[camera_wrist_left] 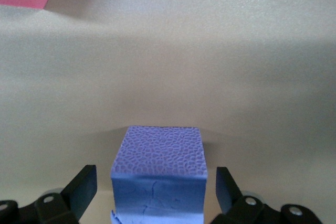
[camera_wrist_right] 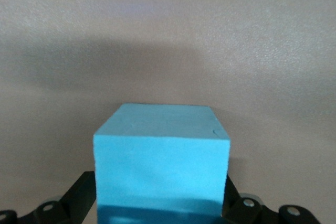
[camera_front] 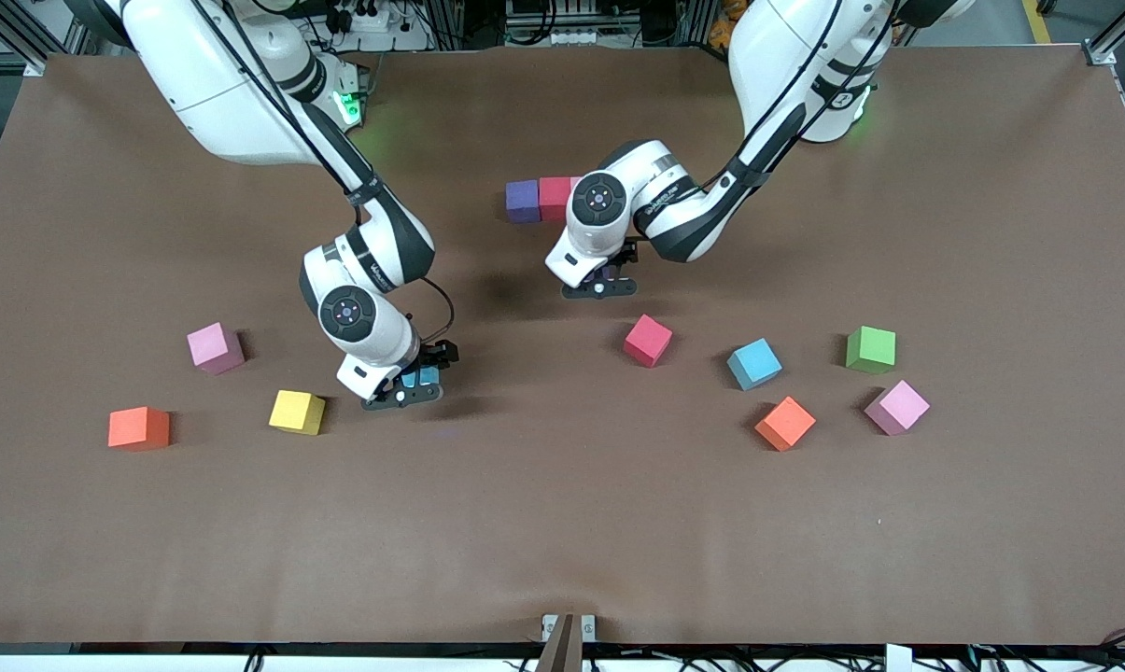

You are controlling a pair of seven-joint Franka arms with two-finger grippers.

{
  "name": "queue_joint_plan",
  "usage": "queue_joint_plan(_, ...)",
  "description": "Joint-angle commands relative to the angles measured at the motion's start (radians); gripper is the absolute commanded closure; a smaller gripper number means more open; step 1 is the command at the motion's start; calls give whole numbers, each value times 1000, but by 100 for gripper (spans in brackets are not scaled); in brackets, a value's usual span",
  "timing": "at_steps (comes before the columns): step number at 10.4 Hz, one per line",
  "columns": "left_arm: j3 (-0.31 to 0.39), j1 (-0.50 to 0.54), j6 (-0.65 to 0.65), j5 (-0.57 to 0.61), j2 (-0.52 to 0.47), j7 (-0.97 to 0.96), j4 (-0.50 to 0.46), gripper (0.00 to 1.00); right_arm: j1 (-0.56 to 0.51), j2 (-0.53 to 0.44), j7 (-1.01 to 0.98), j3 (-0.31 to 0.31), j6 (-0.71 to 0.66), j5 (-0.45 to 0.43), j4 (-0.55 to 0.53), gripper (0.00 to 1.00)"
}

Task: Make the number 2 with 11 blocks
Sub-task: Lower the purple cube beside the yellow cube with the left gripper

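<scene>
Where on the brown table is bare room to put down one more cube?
Bare: the wide strip of brown table nearer the front camera than the orange foam cube and yellow foam cube. Crowded: around the green foam cube and pink foam cube.

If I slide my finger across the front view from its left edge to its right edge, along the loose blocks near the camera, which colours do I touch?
Orange block → pink block → yellow block → red block → light blue block → second orange block. The green block and second pink block overlap, so their order is unclear.
</scene>
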Motion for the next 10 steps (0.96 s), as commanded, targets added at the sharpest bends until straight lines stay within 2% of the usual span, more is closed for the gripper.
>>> queue_joint_plan(1, 5, -12, 4, 26, -5, -49, 13, 0, -10, -37, 1, 8, 8, 8, -36, 0)
queue_joint_plan(6, 6, 2, -3, 53, -50, -70, 9, 0, -10, -37, 3, 8, 8, 8, -35, 0)
queue_joint_plan(8, 6, 16, -35, 53, -99, -72, 7, 0, -10, -37, 3, 8, 8, 8, -35, 0)
queue_joint_plan(9, 6, 33, -52, 55, -126, -58, 7, 0, -12, -37, 3, 8, 8, 8, -35, 13)
queue_joint_plan(10, 5, 69, -65, 70, -144, -37, 6, 0, -15, -37, 4, 8, 8, 8, -35, 65)
